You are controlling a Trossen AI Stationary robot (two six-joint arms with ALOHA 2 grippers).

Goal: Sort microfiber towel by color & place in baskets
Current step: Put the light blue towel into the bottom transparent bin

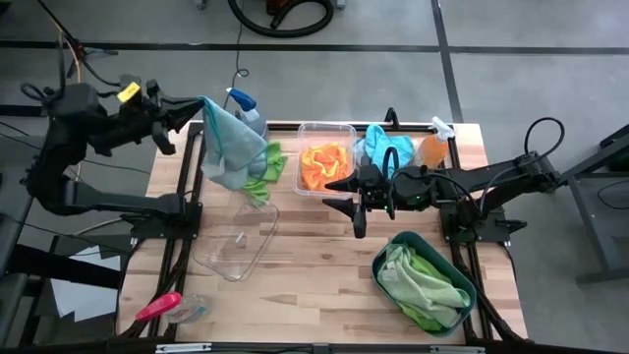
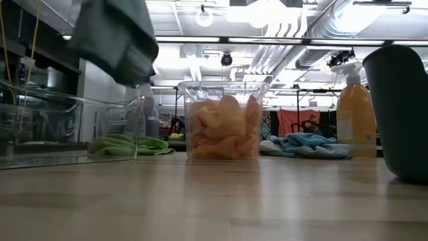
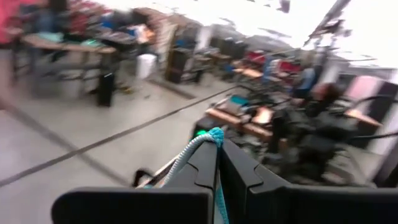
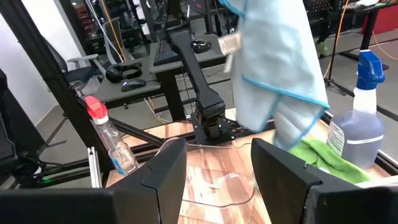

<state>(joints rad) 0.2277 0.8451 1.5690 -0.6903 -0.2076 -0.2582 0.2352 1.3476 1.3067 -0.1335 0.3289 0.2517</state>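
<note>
Left end effector [image 1: 197,106] clenched on light blue towel [image 1: 232,146], hanging above shallow clear dish [image 1: 236,244]. Right end effector [image 1: 344,194] released, mid-desk [image 1: 314,275].

- Both arms are matte black, built from slim tubular links and chunky joint housings.
- The left arm [image 1: 98,133] carries a yellow tag near its wrist and thin, looping black cables.
- The right gripper [image 4: 217,171] has broad, flat, angular black fingers [image 4: 165,171].
</note>
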